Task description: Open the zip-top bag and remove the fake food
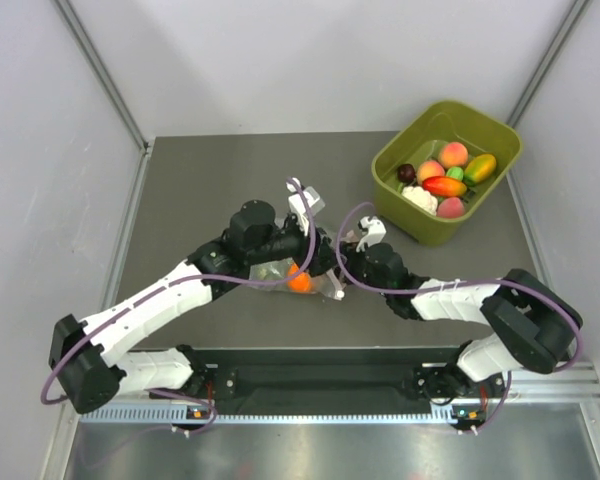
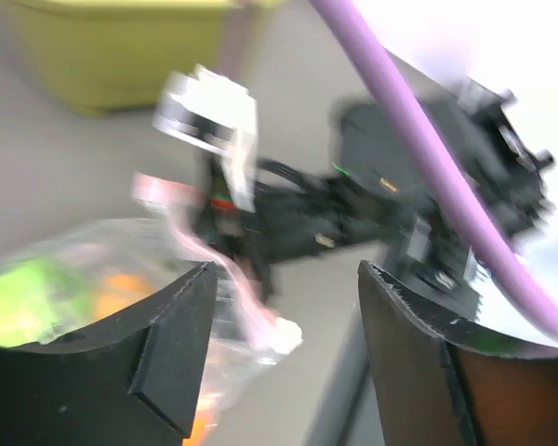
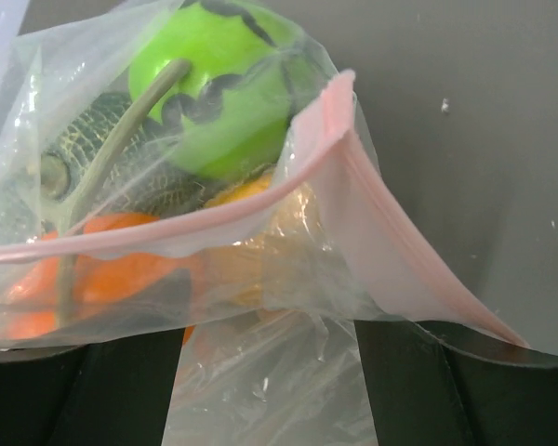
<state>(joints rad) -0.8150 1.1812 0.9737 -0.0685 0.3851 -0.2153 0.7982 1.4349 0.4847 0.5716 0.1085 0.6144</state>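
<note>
The clear zip-top bag (image 1: 292,272) lies mid-table between both arms, its pink zip strip (image 3: 353,214) parted at the mouth. The fake food is inside it: a green fruit (image 3: 223,84), an orange one (image 3: 121,269) and a yellow-orange one (image 3: 260,232). My right gripper (image 3: 265,344) is open and wide at the bag's mouth, with bag film lying across both fingers. The left gripper (image 2: 286,279) is open too, nothing between its fingers. The bag (image 2: 84,251) and its pink strip lie just beside its left finger (image 2: 167,334). That view is blurred.
An olive-green tub (image 1: 448,170) with several toy fruits stands at the back right. The right arm's black wrist (image 2: 298,218) and a purple cable (image 2: 418,158) sit close in front of the left gripper. Grey walls close in both sides.
</note>
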